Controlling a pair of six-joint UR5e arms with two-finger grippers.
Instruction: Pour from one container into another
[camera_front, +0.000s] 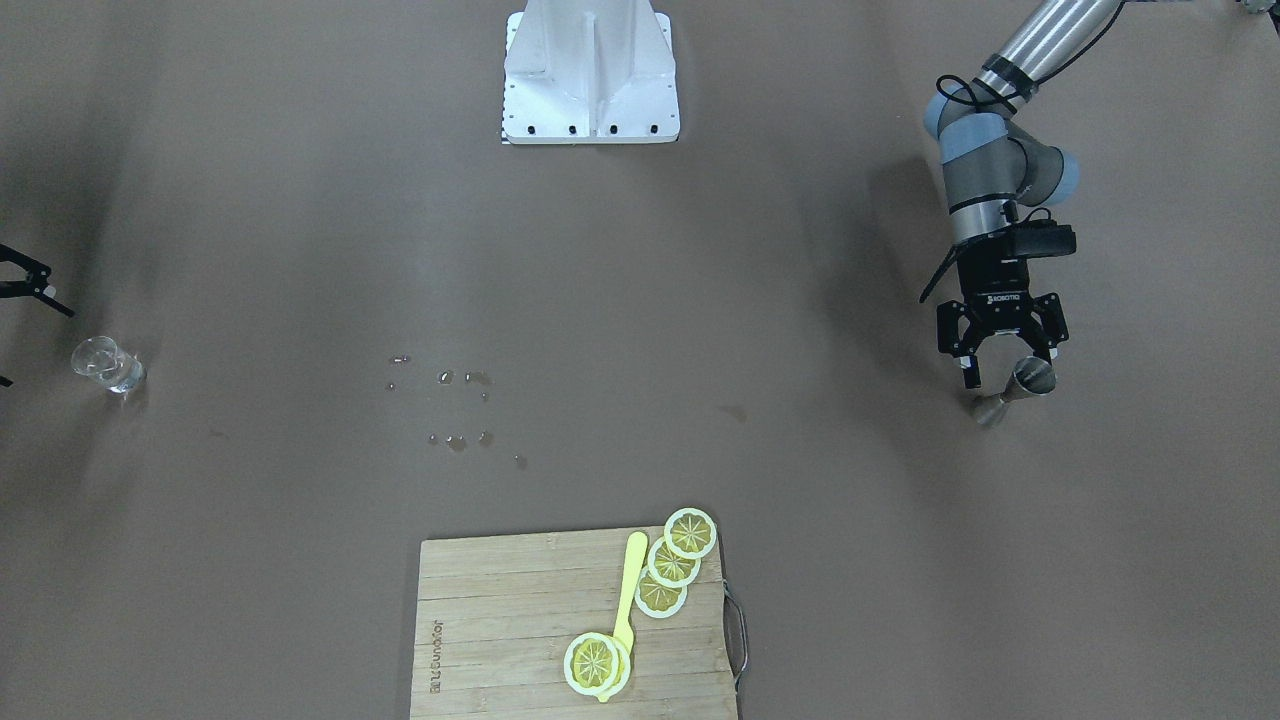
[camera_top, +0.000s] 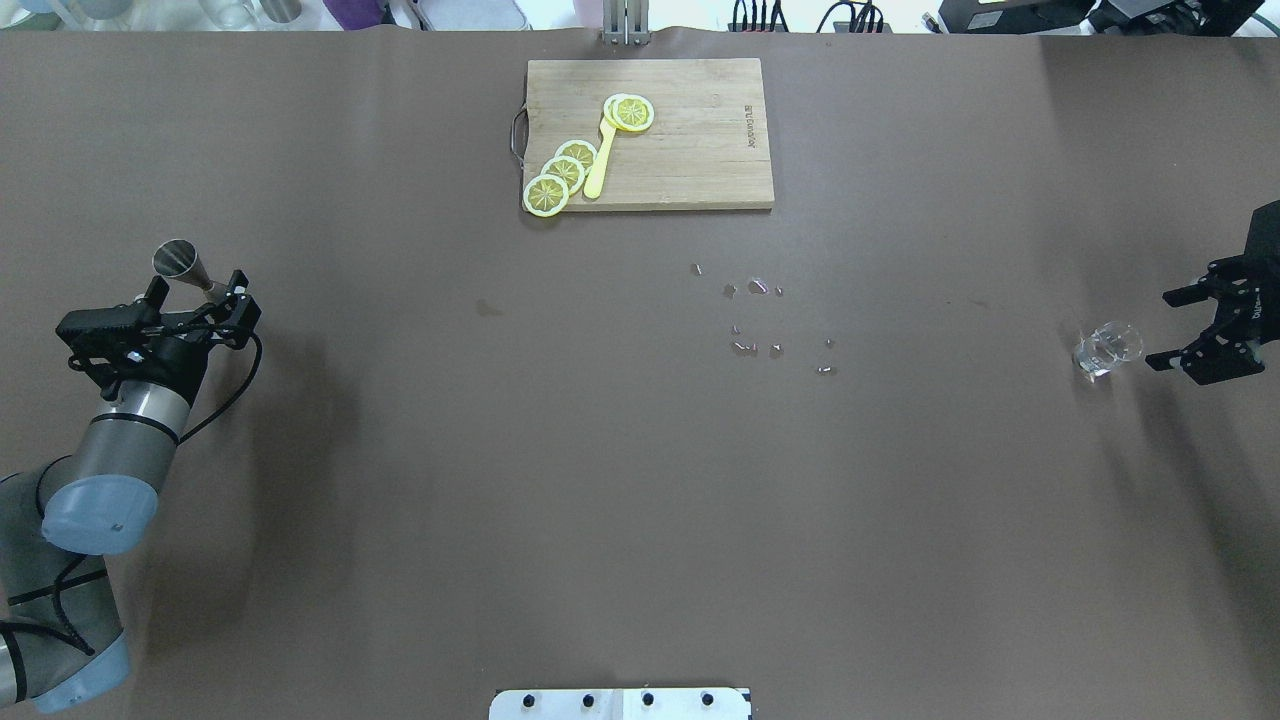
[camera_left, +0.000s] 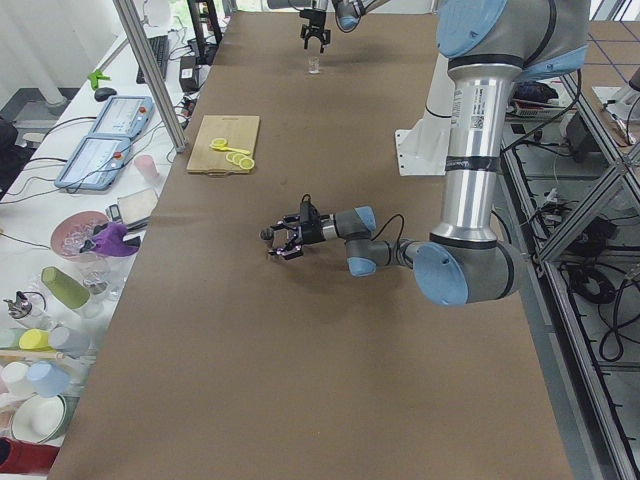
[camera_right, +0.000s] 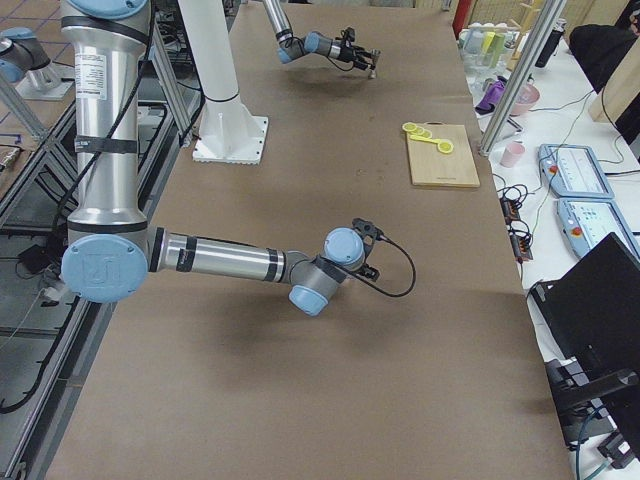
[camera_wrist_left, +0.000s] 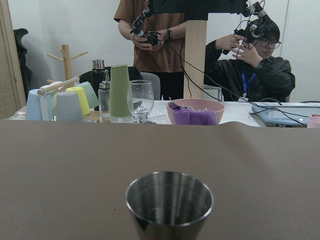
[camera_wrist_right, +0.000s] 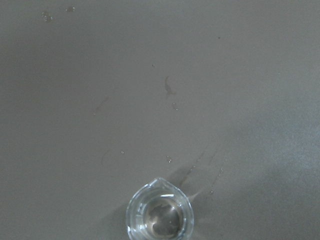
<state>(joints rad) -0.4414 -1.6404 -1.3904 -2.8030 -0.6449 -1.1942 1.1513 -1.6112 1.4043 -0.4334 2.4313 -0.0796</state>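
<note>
A steel jigger (camera_top: 182, 263) stands upright on the brown table at my left. My left gripper (camera_top: 197, 283) is open, one finger on each side of the jigger's narrow waist. The left wrist view shows the jigger's open cup (camera_wrist_left: 169, 202) straight ahead and close; I cannot tell whether it holds liquid. At the table's other end stands a small clear glass beaker (camera_top: 1106, 349) with some clear liquid in it (camera_wrist_right: 160, 214). My right gripper (camera_top: 1158, 330) is open just beside the beaker, a short gap apart from it.
A wooden cutting board (camera_top: 690, 150) with lemon slices (camera_top: 560, 175) and a yellow spoon (camera_top: 600, 160) lies at the far middle. Water droplets (camera_top: 755, 320) dot the table's centre. The white robot base (camera_front: 590, 75) sits at my edge. Cups and bowls stand on a bench beyond the table's far edge, toward the left.
</note>
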